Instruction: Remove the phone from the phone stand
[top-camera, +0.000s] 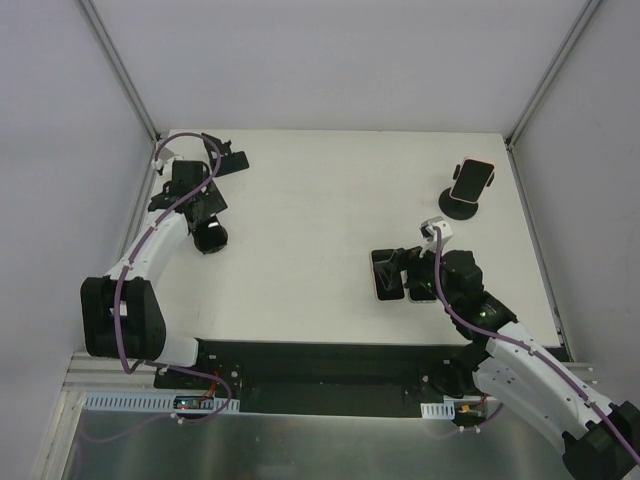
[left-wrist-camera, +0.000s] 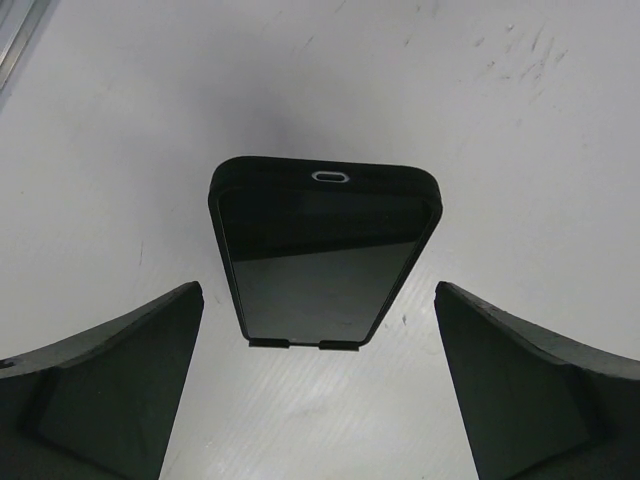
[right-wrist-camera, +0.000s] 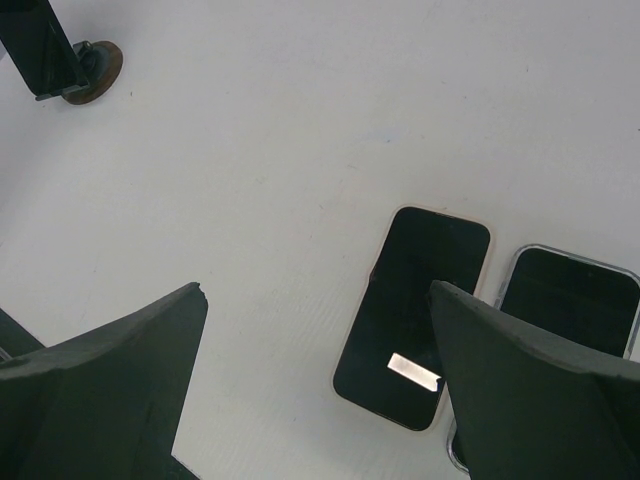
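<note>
A black-cased phone (left-wrist-camera: 320, 250) leans tilted above the table, and two small tabs of its stand (left-wrist-camera: 305, 345) grip its lower edge. My left gripper (left-wrist-camera: 318, 290) is open, with one finger on each side of the phone's near end, not touching it. In the top view this phone (top-camera: 234, 161) (top-camera: 218, 160) is at the far left, by the left gripper. A pink-cased phone (top-camera: 472, 178) sits on a black stand (top-camera: 460, 208) at the far right. My right gripper (right-wrist-camera: 318, 290) is open and empty, well above the table.
Two phones lie flat under the right gripper: a pink-cased one (right-wrist-camera: 415, 315) and a silver-edged one (right-wrist-camera: 570, 300), both also in the top view (top-camera: 388, 275). A round black stand base (top-camera: 210, 238) sits near the left arm. The table's far-left corner post (top-camera: 158, 135) is close by.
</note>
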